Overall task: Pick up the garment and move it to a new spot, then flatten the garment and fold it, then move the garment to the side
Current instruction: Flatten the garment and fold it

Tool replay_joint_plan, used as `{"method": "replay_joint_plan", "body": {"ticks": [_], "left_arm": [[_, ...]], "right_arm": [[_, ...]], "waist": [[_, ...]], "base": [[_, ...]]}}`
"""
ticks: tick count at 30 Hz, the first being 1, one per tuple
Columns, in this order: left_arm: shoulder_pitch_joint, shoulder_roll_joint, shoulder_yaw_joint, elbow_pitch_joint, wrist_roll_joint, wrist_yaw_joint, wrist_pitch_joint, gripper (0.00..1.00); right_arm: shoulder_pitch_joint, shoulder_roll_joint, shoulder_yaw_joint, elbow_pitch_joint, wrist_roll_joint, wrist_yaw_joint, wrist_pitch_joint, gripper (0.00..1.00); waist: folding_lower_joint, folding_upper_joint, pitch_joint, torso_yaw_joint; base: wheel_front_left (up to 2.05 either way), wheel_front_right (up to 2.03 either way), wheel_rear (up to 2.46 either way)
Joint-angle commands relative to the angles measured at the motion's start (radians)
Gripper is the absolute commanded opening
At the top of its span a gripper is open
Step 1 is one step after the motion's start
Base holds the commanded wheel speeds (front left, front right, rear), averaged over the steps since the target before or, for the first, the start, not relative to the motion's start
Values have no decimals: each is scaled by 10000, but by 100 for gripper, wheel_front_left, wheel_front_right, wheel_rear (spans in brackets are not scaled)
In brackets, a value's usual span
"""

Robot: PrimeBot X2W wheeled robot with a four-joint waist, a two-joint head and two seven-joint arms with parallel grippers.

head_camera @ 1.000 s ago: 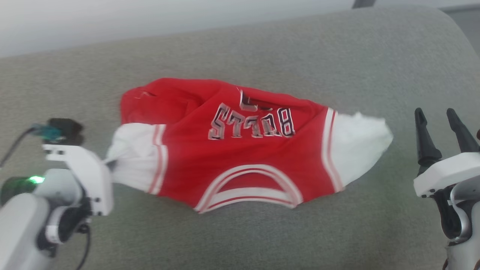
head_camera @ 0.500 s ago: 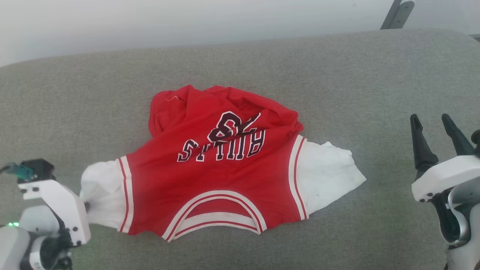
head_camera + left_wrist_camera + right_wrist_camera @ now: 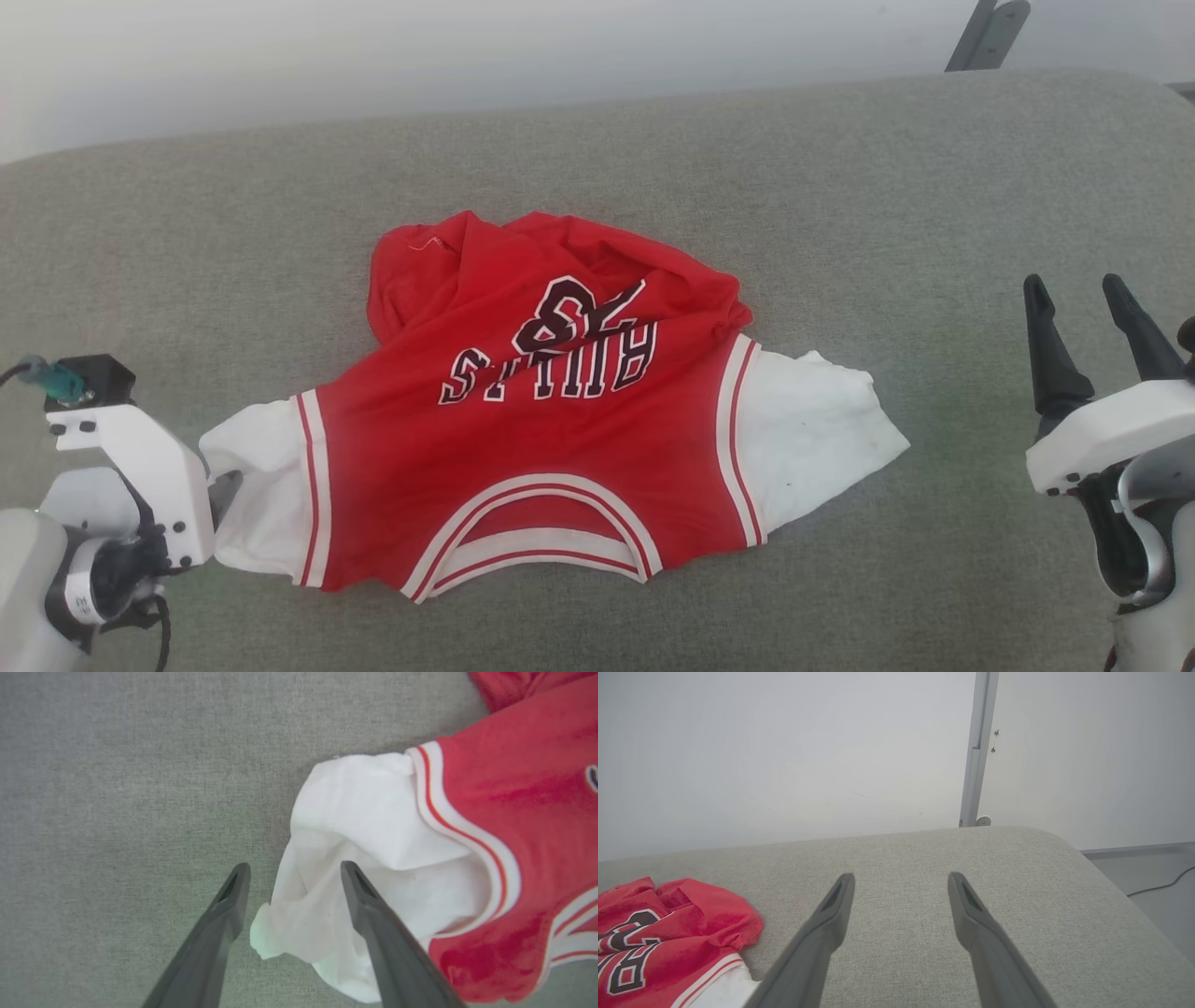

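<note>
The garment (image 3: 551,439) is a red jersey lying on a grey fabric surface (image 3: 840,187), collar toward me, lettering upside down, its far part bunched up. My left gripper (image 3: 222,495) is at the jersey's white left side panel (image 3: 257,485). In the left wrist view this gripper (image 3: 295,865) is open, with the white panel's (image 3: 373,826) crumpled corner lying loose between the fingers. My right gripper (image 3: 1072,280) stands open to the right of the jersey, clear of its white right panel (image 3: 812,429). The right wrist view has that gripper (image 3: 901,876) over bare fabric, with the garment (image 3: 668,933) at lower left.
A pale wall runs behind the grey surface. A metal post (image 3: 978,751) stands at the back right. The surface rounds off at its right edge (image 3: 1101,868), where floor and a dark cable (image 3: 1157,886) lie beyond.
The head camera shifted. The jersey came nearer and left with my left gripper and bunched at its far end. The white corner, drawn taut before, now lies slack between open fingers.
</note>
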State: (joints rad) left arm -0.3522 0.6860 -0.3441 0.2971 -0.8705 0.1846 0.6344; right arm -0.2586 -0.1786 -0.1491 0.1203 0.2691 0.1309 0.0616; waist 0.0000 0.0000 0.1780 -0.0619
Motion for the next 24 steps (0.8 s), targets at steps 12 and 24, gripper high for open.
{"method": "replay_joint_plan", "body": {"ticks": [12, 24], "left_arm": [[-758, -57, -559, 1010, 40, 146, 1310, 100], [-1070, -579, -768, 1723, -204, -497, 1093, 0]], "right_arm": [[-167, 57, 4, -238, 55, -2, 146, 100], [-76, -320, 960, -98, 672, -2, 1465, 100]], "waist": [[0, 0, 477, -248], [0, 0, 876, -40]], "base": [[0, 0, 0], [0, 0, 0]]}}
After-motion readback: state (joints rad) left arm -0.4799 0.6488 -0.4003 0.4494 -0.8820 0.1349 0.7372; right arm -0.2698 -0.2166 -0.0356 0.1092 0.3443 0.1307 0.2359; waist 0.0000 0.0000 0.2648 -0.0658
